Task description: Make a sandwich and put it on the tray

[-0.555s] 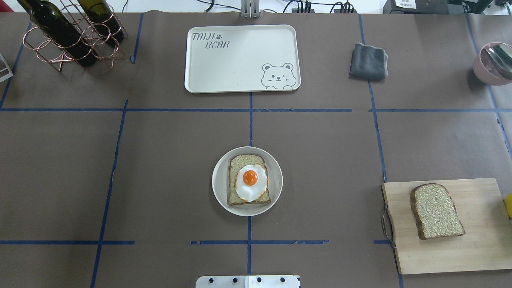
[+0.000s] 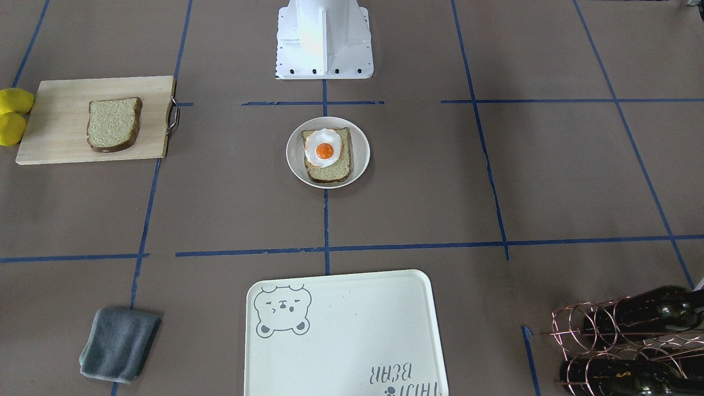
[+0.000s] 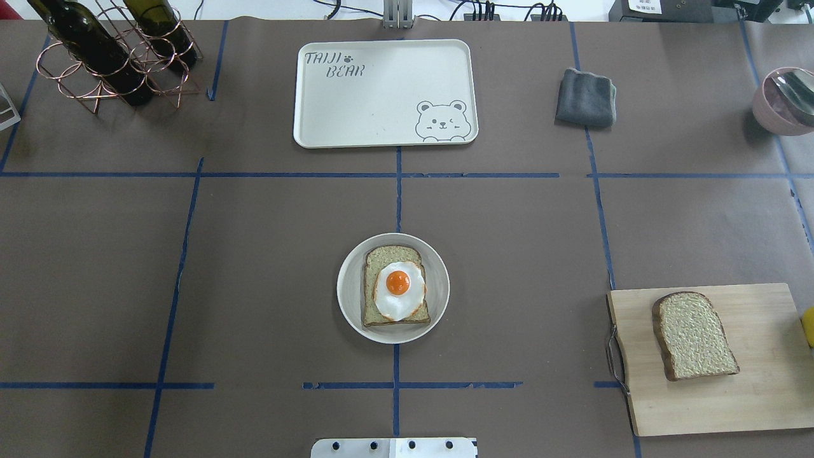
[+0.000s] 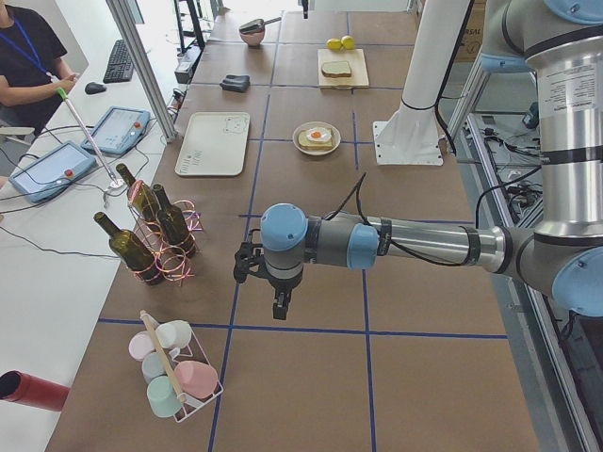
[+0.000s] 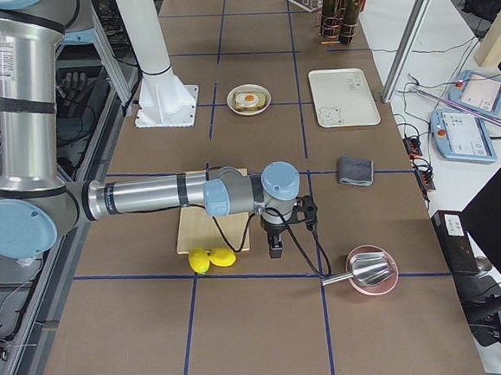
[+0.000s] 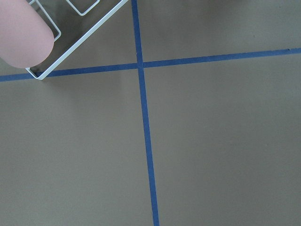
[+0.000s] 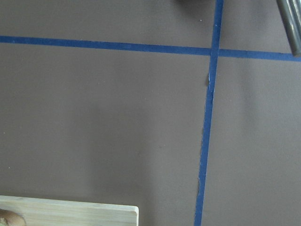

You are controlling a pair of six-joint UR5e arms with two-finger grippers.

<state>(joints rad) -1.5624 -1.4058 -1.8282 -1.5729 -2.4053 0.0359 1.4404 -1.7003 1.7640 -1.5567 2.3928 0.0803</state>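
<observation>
A small round white dish (image 3: 346,289) at the table's middle holds one bread slice (image 3: 391,256) with a fried egg (image 3: 399,289) lying uncovered on top. A second bread slice (image 3: 693,335) lies apart on the wooden cutting board (image 3: 763,394) at the right. The cream bear tray (image 3: 381,95) sits bare at the far middle. The left gripper (image 4: 281,306) shows only in the exterior left view, far off near the bottle rack. The right gripper (image 5: 275,251) shows only in the exterior right view, beside the board. I cannot tell whether either is open or shut.
A copper rack with wine bottles (image 3: 114,54) stands far left. A grey cloth (image 3: 586,97) lies right of the tray. A pink bowl with a spoon (image 3: 785,102) is far right. Two lemons (image 2: 12,115) touch the board's outer end. The robot base (image 2: 324,38) stands in front of the dish.
</observation>
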